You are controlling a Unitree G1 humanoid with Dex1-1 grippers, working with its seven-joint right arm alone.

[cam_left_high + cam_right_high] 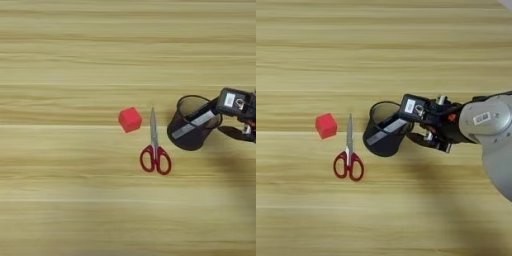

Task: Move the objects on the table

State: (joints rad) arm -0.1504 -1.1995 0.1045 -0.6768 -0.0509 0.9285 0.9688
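Observation:
A black wire-mesh pen cup [385, 134] stands on the table [381, 50], tilted slightly. A white marker [386, 131] leans inside it, its upper end at the right rim. My right gripper [419, 125] is at that rim, open, one black finger above the marker's end and the other below and right of the cup. The marker's top lies between them. Left of the cup lie red-handled scissors [154, 150], blades pointing away from me. A small red cube [130, 119] sits just left of the blades.
My silver forearm [491, 125] comes in from the right edge and covers the table there. Bare wood stretches across the far half and along the near edge.

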